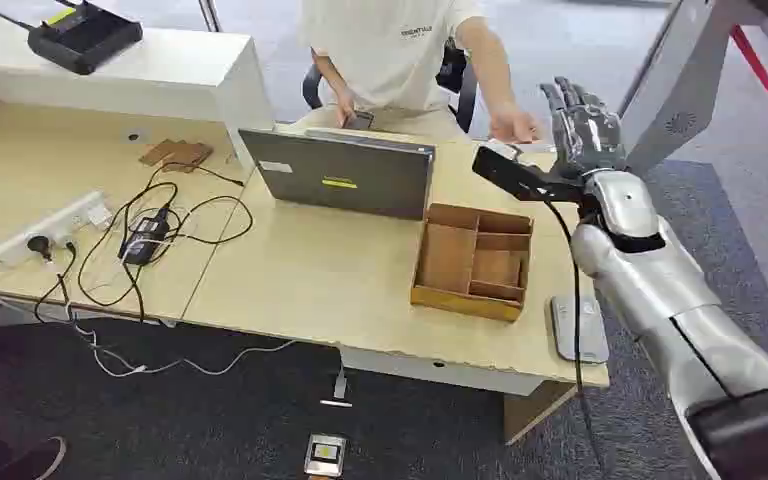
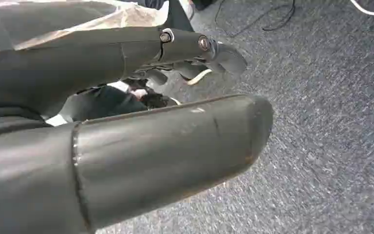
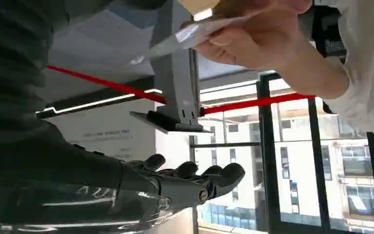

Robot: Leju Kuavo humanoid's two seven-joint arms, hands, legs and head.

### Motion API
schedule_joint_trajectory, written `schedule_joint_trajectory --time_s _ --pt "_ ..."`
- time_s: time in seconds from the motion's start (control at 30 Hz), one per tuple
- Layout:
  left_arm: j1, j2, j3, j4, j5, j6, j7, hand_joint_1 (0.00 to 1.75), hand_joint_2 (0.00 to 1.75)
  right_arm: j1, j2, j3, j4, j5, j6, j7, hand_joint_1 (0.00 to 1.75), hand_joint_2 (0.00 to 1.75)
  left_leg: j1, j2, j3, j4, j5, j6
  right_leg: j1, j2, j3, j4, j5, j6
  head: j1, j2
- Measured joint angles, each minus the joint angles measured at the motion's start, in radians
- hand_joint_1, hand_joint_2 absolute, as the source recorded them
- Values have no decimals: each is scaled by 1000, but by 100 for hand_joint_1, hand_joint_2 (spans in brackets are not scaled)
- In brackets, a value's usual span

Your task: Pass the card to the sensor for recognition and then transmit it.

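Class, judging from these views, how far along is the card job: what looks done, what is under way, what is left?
Looks done: the handover. The person's hand holds the card, and the right hand, raised beside it, holds nothing. Whether the sensor read it cannot be told. Under way: right hand at the handover spot. Left: lowering that arm. The left hand hangs over carpet.

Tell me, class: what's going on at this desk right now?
The robot's right hand is raised past the desk's far right corner, fingers apart and holding nothing. A seated person's hand beside it holds the card. So the card is with the person at this moment. The left hand hangs over carpet, holding nothing. A wooden tray and laptop sit on the desk.
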Motion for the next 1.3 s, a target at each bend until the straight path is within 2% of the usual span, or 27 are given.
schedule_joint_trajectory --time_s 0.13,0.33,0.37,0.4,0.43,0.93,1.3 --pt "3 5 -10 0 -3 8 0 0 0 -8 45 43 68 18 20 0 0 175 0 1 0 0 0 0 0 0 0 0 0 0 0 0" --pt "6 8 -24 0 -6 6 0 0 0 -14 87 85 145 18 12 0 0 175 0 0 0 0 0 0 0 0 0 0 0 0 0 0" --pt "6 8 -24 0 -6 5 0 0 0 -16 92 89 155 18 10 0 12 175 0 1 0 0 0 0 0 0 0 0 0 0 0 0" --pt "6 9 -25 0 -6 5 0 0 0 -17 94 93 164 15 8 0 169 175 0 1 0 0 0 0 0 0 0 0 0 0 0 0" --pt "6 9 -25 0 -6 5 0 0 0 -17 98 97 173 11 5 0 175 175 0 1 0 0 0 0 0 0 0 0 0 0 0 0" --pt "8 11 -40 0 -15 3 3 0 0 -41 112 128 251 -34 -50 5 175 175 0 1 1 0 0 0 0 0 0 0 0 0 0 0" --pt "8 11 -41 0 -17 3 6 0 0 -44 113 132 268 -35 -54 5 175 175 0 1 1 0 0 0 0 0 0 0 0 0 0 0"
